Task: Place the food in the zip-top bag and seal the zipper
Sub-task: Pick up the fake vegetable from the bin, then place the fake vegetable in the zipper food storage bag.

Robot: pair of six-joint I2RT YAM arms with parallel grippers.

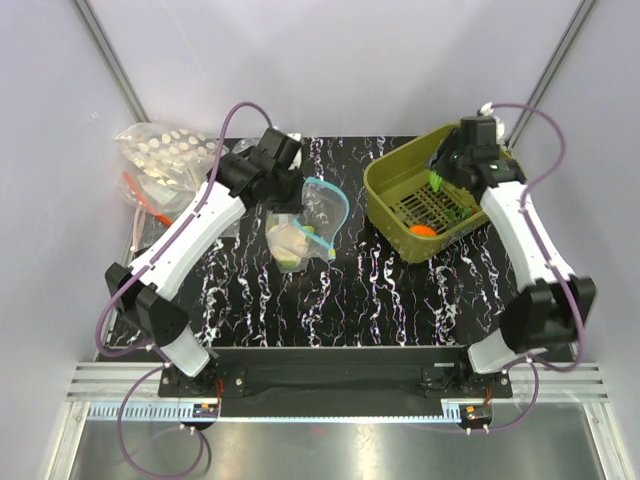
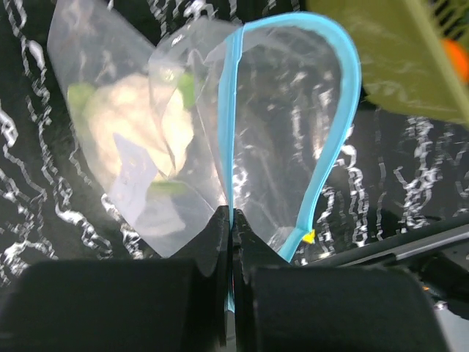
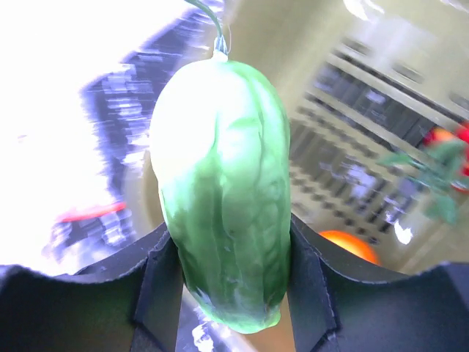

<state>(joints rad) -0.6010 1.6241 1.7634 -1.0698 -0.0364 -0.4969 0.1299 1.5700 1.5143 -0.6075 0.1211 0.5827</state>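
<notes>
Pale lilac-grey walls (image 1: 320,60) are closing in the cell on 3 sides, w/ slanted alu struts (image 1: 110,55) running up the back corners. A black tabletop (image 1: 400,300) w/ white marble veins is filling the centre. A slotted alu rail (image 1: 330,382) is running along the near edge, and a thin light strip (image 1: 320,412) is glowing below it, reflecting off a brushed-metal surface (image 1: 330,450). Soft, even light is falling throughout.

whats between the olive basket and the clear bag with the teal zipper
Nothing. The top view shows only a narrow strip of bare black marbled mat between the olive-green plastic basket and the clear zip-top bag with its teal-blue zipper.
</notes>
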